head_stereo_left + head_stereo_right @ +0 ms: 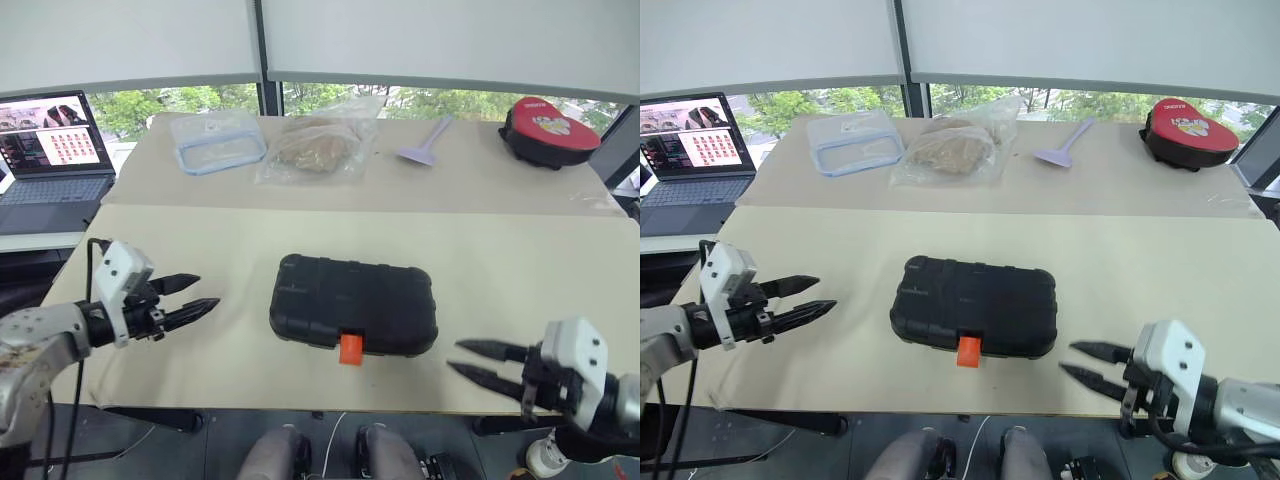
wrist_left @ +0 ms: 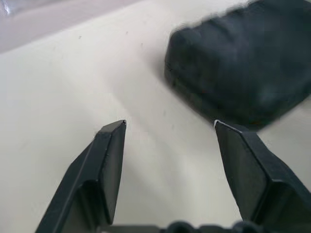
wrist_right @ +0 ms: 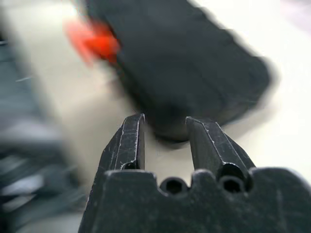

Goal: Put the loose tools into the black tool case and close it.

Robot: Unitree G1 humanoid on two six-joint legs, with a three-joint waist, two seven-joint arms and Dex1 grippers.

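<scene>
Leftmost, the left gripper [image 1: 197, 294] hangs over the cream worktop [image 1: 520, 270], its two black fingers [image 2: 104, 160] spread apart with nothing between them and their tips aimed toward the black tool case [image 1: 354, 304], which sits well apart to their right. That case lies flat in the middle of the near worktop, lid down and closed, a ribbed black plastic shell with rounded corners, and its orange latch [image 1: 350, 348] sticks out from the middle of the edge nearest the robot. Further right, the right gripper [image 1: 476, 361] hovers off the near edge of the worktop, higher than the case's right end and clear of it; its fingers [image 3: 130, 143] stand a little apart, holding nothing, and point back toward the case. Both forearms reach in from the outer sides, each gripper angled inward and slightly downward, so the case rests between the two sets of tips without touching either
</scene>
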